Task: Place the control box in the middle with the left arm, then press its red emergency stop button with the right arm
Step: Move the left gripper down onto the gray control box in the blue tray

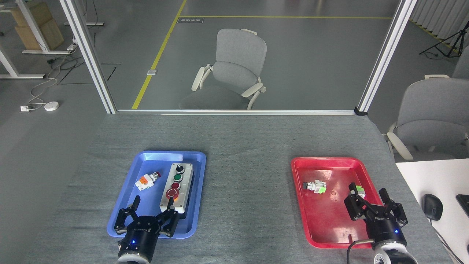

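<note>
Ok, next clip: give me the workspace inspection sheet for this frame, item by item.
Surface: grey woven-cloth table, middle bare between the two trays.
Job's things: long light-grey control box lies in the blue plastic tray, right half; its big red emergency stop button at the near end, not pressed on.
Clutter: small white-and-orange switch in the blue tray; white-and-green switch parts in the red plastic tray.
Grippers: left gripper open over the blue tray's near part, right-hand fingers at the box's near end; right gripper open over the red tray's right side.
Cables: black cable by the right wrist; floor leads far left.
Surroundings: grey office chairs, aluminium frame posts.
</note>
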Available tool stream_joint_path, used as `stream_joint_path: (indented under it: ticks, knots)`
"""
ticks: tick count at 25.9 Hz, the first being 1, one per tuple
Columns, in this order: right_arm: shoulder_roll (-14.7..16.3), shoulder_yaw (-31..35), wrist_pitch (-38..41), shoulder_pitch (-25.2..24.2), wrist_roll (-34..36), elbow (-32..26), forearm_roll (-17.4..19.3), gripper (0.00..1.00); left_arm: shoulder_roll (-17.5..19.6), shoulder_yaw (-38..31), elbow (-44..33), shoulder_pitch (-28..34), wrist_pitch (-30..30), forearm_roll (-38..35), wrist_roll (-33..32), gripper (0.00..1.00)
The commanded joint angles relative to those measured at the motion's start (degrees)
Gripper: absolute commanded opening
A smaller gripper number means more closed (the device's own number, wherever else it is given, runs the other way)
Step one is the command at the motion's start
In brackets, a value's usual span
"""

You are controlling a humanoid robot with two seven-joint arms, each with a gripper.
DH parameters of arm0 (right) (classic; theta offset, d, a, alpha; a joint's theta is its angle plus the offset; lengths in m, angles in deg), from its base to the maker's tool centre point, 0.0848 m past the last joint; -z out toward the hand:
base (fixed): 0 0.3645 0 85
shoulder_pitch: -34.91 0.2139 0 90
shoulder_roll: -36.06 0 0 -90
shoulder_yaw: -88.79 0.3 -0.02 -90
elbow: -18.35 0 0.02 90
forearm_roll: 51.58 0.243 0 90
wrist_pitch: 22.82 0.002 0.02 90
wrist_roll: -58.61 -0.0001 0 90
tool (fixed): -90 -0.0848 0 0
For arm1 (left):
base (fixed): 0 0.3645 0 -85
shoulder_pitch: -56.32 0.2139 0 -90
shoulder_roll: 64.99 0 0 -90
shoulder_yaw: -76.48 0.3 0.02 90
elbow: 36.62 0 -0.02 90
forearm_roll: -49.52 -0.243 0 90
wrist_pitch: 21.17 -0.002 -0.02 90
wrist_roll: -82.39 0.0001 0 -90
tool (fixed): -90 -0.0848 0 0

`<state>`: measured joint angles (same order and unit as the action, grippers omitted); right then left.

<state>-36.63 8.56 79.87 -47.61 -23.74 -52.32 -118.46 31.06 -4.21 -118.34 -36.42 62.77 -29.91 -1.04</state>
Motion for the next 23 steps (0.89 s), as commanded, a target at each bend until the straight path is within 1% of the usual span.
stream_joint_path:
  ticks: [1,7,14,23]
  knots:
    - [0.0,-0.02,0.14,0.0,-0.27,0.01,0.0,1.0,-0.52,0.97,2.09,-0.6,-0.1,-0.12,0.11,0.97]
    - [0.0,-0.1,0.14,0.08,-0.27,0.01,-0.09,1.0,-1.05,1.15,4.29,-1.65,-0.1,-0.12,0.29,0.98]
    - [0.0,-0.19,-0.03,0.08,-0.44,0.01,0.0,1.0,-1.22,3.17,9.56,-4.47,-0.36,-0.12,2.39,0.98]
    - [-0.09,-0.19,0.14,0.08,-0.44,0.01,-0.35,1.0,-3.25,3.17,15.62,-7.28,0.52,0.06,3.98,0.98]
